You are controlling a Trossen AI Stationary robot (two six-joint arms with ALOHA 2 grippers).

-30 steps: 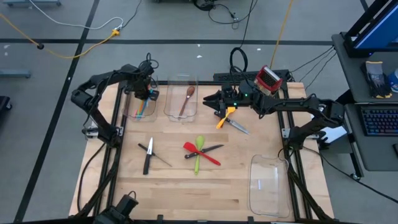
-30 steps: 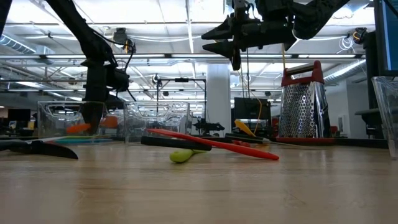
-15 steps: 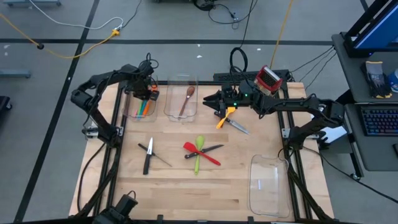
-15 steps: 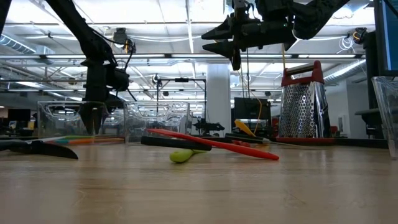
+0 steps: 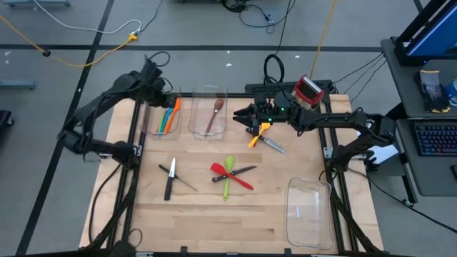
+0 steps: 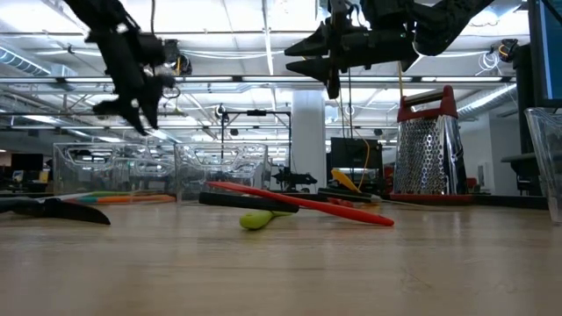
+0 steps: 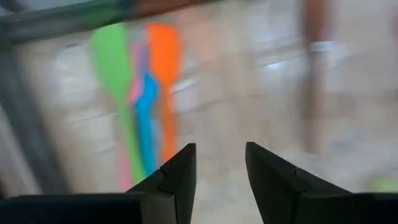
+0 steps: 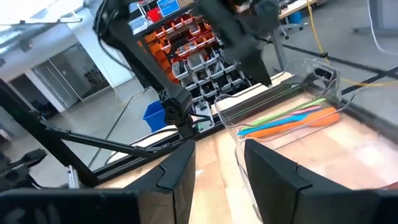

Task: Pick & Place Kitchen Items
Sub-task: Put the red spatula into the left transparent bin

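My left gripper point(image 5: 160, 91) hangs open and empty above the far-left clear bin point(image 5: 153, 128), high over it in the low view point(image 6: 132, 107). In that bin lie orange point(image 7: 165, 56), green point(image 7: 115, 68), blue and pink utensils. A wooden spoon point(image 5: 214, 114) lies in the middle bin. My right gripper point(image 5: 243, 116) is open and empty, held high point(image 6: 294, 54) beside a yellow-handled utensil point(image 5: 258, 134) and a knife point(image 5: 274, 145). A green spoon point(image 5: 228, 175), a red spatula point(image 5: 232, 176) and a black-handled knife point(image 5: 244, 170) lie crossed at mid-table. Two more knives point(image 5: 170, 178) lie to the left.
An empty clear bin point(image 5: 308, 210) stands at the near right. A red-and-silver box grater point(image 5: 308, 91) stands at the far right, behind my right arm. Bare wood lies along the near edge point(image 5: 214, 221).
The orange utensil, held down inside the far-left bin a second ago, now lies flat in it among the others. My left gripper has risen out of the bin. My right arm has kept still.
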